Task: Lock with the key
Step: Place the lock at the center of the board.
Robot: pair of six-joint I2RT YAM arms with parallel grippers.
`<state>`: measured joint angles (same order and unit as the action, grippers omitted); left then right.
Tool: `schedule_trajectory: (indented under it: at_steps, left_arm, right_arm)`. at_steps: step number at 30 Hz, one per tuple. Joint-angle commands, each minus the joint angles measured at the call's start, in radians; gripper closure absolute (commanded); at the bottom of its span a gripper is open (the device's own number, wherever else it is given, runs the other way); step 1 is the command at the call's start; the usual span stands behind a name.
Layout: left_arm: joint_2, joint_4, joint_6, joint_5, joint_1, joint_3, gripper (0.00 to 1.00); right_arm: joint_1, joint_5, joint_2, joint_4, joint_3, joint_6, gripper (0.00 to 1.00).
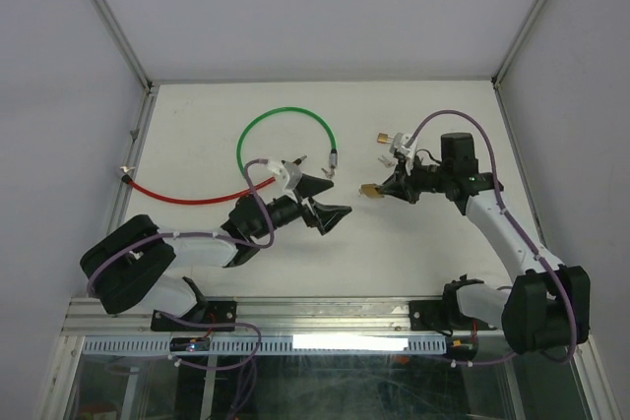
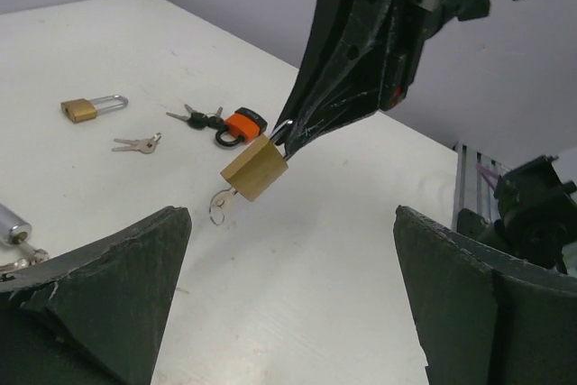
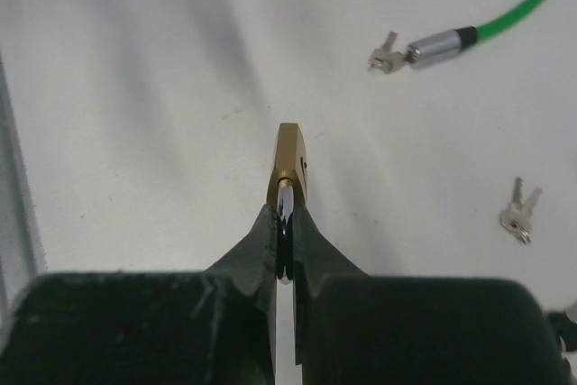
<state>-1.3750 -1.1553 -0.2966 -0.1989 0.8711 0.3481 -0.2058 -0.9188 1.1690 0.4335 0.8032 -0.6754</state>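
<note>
right tool [image 3: 287, 227]: black tapered tips pinched tight on the lock's thin shiny shackle
lock [image 2: 255, 169]: squarish brass block, hanging tilted just past those tips, over the matte white worktop [image 2: 315, 295]
key [image 2: 221, 206]: silvery with a ring, poking out of the lock's end farthest from the tool
left tool [image 1: 330, 200]: scuffed wedge-shaped jaws spread wide, facing the lock, not touching it
behind right tool: orange lock [image 2: 242, 123], loose keys [image 2: 137, 143]

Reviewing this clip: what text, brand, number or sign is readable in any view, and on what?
No text can be read in any view.
Nothing legible shows on the held padlock.
Any marks on the far padlock, the orange padlock and the keys are too small to read.
</note>
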Motion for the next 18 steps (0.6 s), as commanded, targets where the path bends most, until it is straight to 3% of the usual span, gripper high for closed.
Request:
schedule_trajectory:
  at_steps: [1, 4, 9, 12, 18]
  left_arm:
    - [-0.071, 0.174, -0.116, 0.092, 0.007, 0.183, 0.01]
    - [-0.103, 0.179, -0.081, 0.17, 0.028, 0.226, 0.01]
    - [-0.138, 0.216, 0.102, 0.357, 0.098, 0.318, 0.01]
    - [-0.175, 0.281, 0.109, 0.375, 0.107, 0.379, 0.01]
    - [-0.174, 0.243, 0.155, 0.353, 0.135, 0.357, 0.01]
  right_arm:
    - [0.075, 0.069, -0.056, -0.109, 0.002, 0.065, 1.0]
    - [0.108, 0.118, -0.055, -0.122, -0.013, 0.051, 1.0]
    - [0.117, 0.178, -0.016, -0.126, -0.009, 0.059, 1.0]
    - [0.122, 0.228, 0.014, -0.118, -0.002, 0.053, 1.0]
    - [0.128, 0.286, 0.085, -0.107, 0.012, 0.058, 1.0]
